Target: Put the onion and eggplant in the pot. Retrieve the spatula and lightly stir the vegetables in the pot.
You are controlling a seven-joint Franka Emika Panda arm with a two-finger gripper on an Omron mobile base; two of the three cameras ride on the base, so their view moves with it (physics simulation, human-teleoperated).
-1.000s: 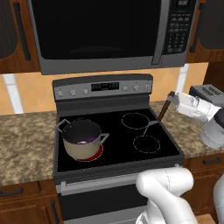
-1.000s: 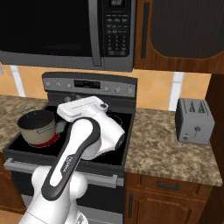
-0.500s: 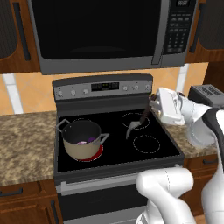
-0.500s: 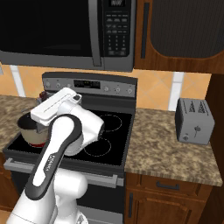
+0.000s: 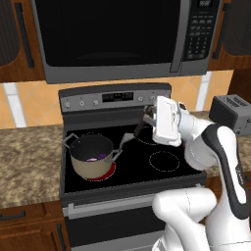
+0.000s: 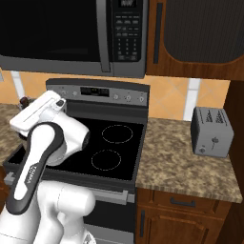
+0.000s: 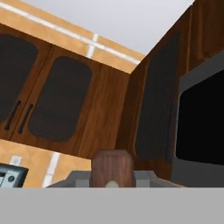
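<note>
- Since half a second ago my arm has swung further left across the stove (image 5: 147,169), carrying the spatula (image 5: 131,136) from above the rear burner to just beside the pot (image 5: 91,156).
- My tool (image 5: 148,114) is clamped on the spatula's dark brown handle; in the hand view the handle's end (image 7: 113,167) sits pinched between my two fingertips.
- Long axis of the spatula: it slants down and to the left in the left base view, handle up at my tool, flat grey blade at the low end, pointing toward the pot's right loop handle. I cannot tell whether the blade touches the rim.
- Pot stands on the front left burner, which glows red beneath it, with something purple, the eggplant (image 5: 101,157), low inside.
- Stove top is black glass, with a control panel at the back and a microwave (image 5: 117,37) overhead.
- Speckled brown stone surface (image 6: 186,157) runs to either side of the stove; a grey toaster (image 6: 212,132) stands on its right part.
- Dark wood cabinets (image 7: 61,103) hang above, over a tan tiled wall.
</note>
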